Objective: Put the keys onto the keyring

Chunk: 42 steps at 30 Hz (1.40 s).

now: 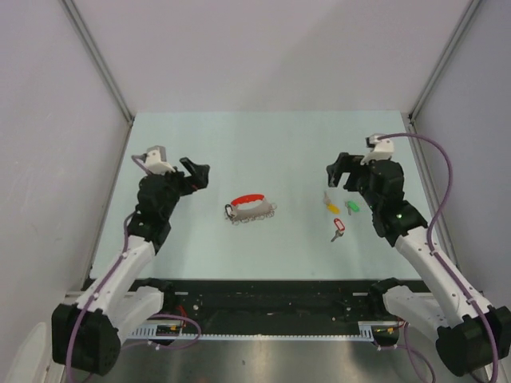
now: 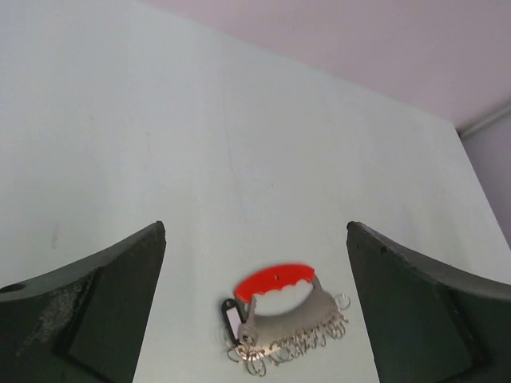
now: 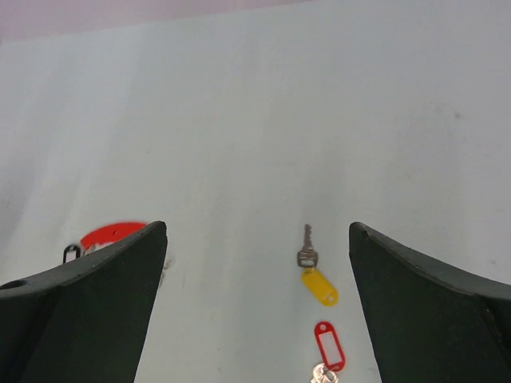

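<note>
The keyring [image 1: 253, 207] is laid flat mid-table, black key [image 2: 230, 317] at its left end. Yellow key [image 1: 331, 205], green key [image 1: 352, 207] and red key [image 1: 338, 227] are found loose near the right gripper [image 1: 339, 171], presumably for its pickup. The left gripper [image 1: 194, 172] is aimed above the ring. Both are held open, empty.

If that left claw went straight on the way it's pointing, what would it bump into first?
Probably the right gripper, across the table, though depth is unclear from these views.
</note>
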### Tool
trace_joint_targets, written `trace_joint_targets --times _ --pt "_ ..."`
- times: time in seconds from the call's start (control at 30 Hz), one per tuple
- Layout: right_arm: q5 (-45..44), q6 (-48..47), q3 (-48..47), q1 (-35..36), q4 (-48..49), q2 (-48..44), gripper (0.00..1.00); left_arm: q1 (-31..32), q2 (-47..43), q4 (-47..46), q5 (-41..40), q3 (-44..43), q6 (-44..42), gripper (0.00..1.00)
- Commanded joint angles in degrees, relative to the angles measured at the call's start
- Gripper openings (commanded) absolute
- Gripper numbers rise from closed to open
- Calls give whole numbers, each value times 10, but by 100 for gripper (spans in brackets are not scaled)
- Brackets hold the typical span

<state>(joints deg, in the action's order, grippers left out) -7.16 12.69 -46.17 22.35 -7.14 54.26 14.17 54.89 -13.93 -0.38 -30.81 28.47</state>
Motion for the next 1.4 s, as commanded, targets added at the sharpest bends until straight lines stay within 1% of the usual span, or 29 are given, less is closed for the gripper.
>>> trace_joint_targets --times 0.0,0.07,0.1,0.17,0.2,0.27,0.47,0.57,0.67,0.8,0.87,1.07,1.37 --pt "4 65 -2 -88 -30 -35 100 -40 -86 168 -71 -72 -17 100" --pt "9 83 -2 -120 -49 -47 100 -41 -118 219 -129 -98 -34 100" --pt "7 88 -2 -148 -56 -59 100 -41 -149 228 -145 -105 -63 100" --pt "-27 97 -2 -164 -74 -71 100 -41 -179 256 -175 -122 -84 100" --pt "-40 97 -2 -170 -79 -79 100 -41 -195 263 -203 -128 -101 100" --pt "-72 98 -3 -173 -89 -99 100 -41 -240 276 -225 -141 -133 100" --pt "-104 88 -8 -175 -96 -152 100 -41 -360 255 -259 -134 -195 100" --pt "-110 76 -8 -176 -101 -176 100 -42 -404 247 -272 -123 -200 100" --pt "-114 69 -7 -175 -107 -194 100 -42 -431 234 -278 -113 -204 100" --pt "-118 61 -8 -176 -111 -208 100 -41 -450 227 -284 -97 -205 100" --pt "-119 59 -7 -175 -113 -209 100 -41 -457 210 -279 -82 -204 100" --pt "-122 44 -8 -176 -117 -213 100 -41 -463 165 -277 -44 -200 100" --pt "-136 31 -8 -175 -127 -208 100 -41 -469 142 -280 -13 -213 100"
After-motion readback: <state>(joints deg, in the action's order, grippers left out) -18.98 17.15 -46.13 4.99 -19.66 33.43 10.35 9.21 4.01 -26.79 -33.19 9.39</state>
